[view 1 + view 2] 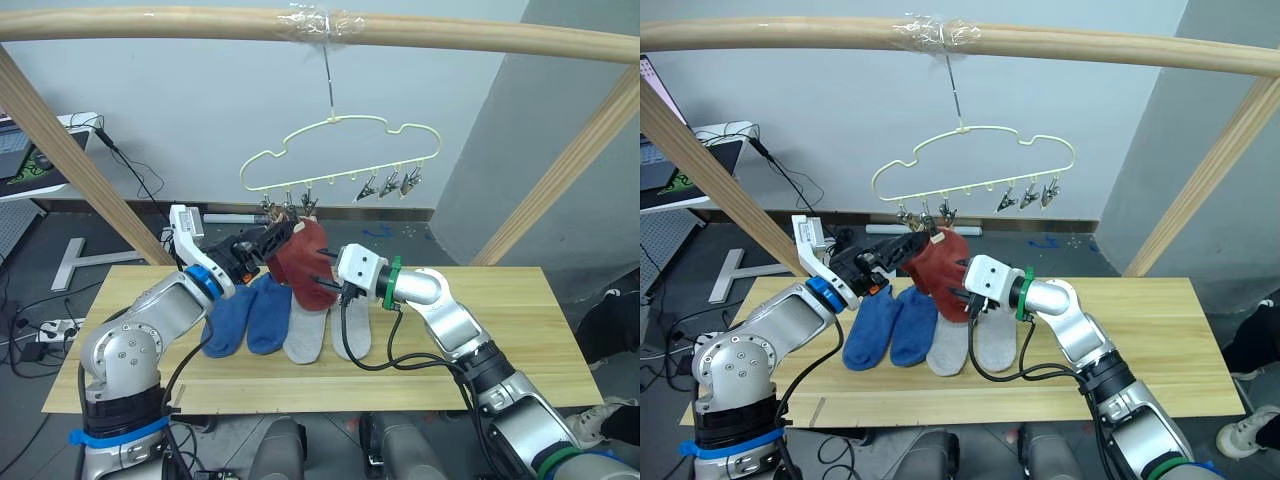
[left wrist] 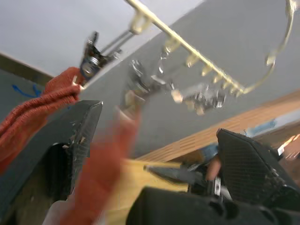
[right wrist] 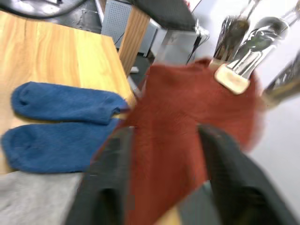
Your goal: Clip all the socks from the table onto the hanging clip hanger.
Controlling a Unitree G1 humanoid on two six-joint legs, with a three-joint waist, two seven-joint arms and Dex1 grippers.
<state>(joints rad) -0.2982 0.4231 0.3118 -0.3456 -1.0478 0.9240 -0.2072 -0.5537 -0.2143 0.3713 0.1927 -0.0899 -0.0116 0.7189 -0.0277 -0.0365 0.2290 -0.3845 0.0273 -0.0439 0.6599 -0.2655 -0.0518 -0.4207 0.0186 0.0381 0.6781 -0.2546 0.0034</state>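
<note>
Two blue socks (image 1: 248,315) and two grey socks (image 1: 328,335) lie side by side on desk (image 1: 520,330). Rust sock (image 1: 303,262) hangs at clip hanger (image 1: 340,160). Left gripper (image 1: 272,240) fingers spread wide at its top edge; right gripper (image 1: 332,281) opens at its lower part.

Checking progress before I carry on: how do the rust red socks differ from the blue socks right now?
The rust red socks hang bunched from clips at the left end of the clip hanger, lifted above the table; the blue socks lie flat, side by side on the table. Both claws, left claw and right claw, are at the red socks; neither touches the blue. Both pairs are short knit ankle socks.
</note>
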